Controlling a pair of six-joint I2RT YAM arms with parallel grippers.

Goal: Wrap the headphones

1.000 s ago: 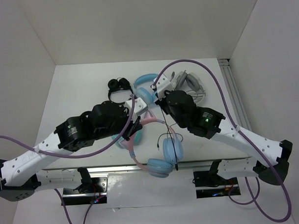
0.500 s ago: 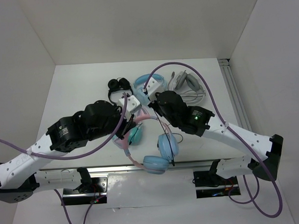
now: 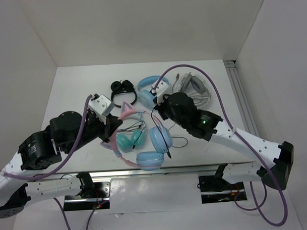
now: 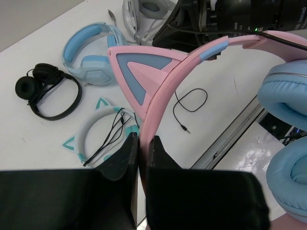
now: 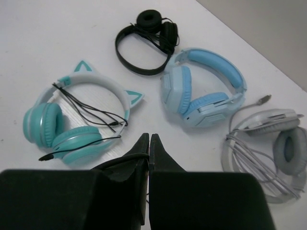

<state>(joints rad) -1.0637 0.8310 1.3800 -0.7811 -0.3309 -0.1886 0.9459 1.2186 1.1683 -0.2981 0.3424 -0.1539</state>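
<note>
The headphones have a pink cat-ear headband (image 3: 135,113) and light blue ear cups (image 3: 160,139). My left gripper (image 3: 114,131) is shut on the headband (image 4: 158,91) and holds the pair above the table. A pink ear with a blue centre (image 4: 139,72) stands just past the fingertips, and the cups (image 4: 288,91) hang at the right. My right gripper (image 3: 154,106) is shut on the thin black cable (image 3: 165,137). The cable (image 5: 125,159) crosses the left finger of my right gripper (image 5: 149,140). The cable's jack (image 4: 184,126) lies on the table.
A teal cat-ear pair (image 3: 131,141) with a pale headband (image 5: 72,120) lies under the held pair. Black on-ear headphones (image 3: 123,89), an all-light-blue pair (image 3: 151,86) and a grey headset with coiled cable (image 3: 194,88) lie at the back. Walls stand left, right and behind.
My left arm has drawn back to the left, carrying the pink headphones left and away from the front edge. My right gripper has shifted slightly, still holding the cable.
</note>
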